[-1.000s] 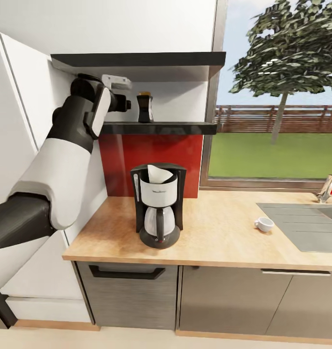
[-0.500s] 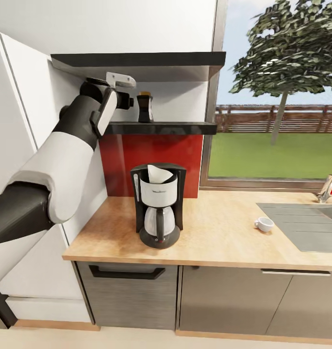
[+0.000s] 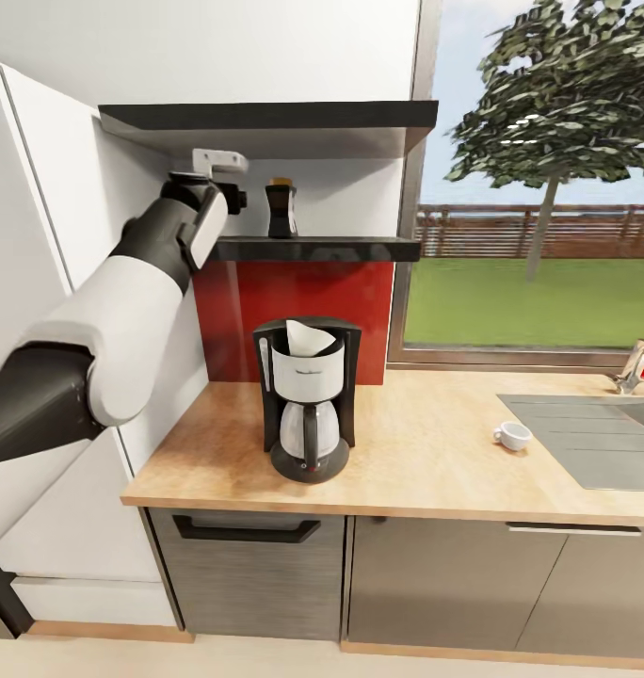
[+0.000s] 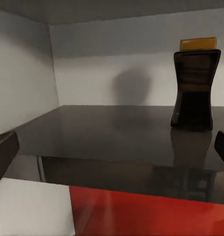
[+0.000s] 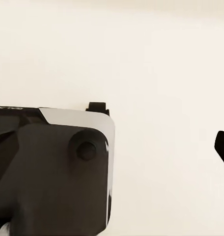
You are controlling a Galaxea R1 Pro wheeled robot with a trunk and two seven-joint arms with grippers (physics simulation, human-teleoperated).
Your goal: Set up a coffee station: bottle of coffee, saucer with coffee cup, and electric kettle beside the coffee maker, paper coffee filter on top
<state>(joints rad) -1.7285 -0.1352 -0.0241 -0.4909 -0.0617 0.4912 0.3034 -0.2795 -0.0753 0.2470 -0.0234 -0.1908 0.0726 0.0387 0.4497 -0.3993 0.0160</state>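
White walls (image 3: 265,47) and a red backsplash panel (image 3: 294,311) meet a large window (image 3: 539,188) showing a tree, fence and lawn. Grey cabinets (image 3: 435,584) stand on pale flooring (image 3: 265,659).

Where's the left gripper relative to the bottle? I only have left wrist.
Observer: Head view: left gripper is at shelf height, beside the bottle, with a gap between them.
Operator: Filter placed?
Observer: A white filter sits in the top of the coffee maker.
Operator: Cup?
Observer: Cup stands on the bare countertop by the sink, no saucer under it.
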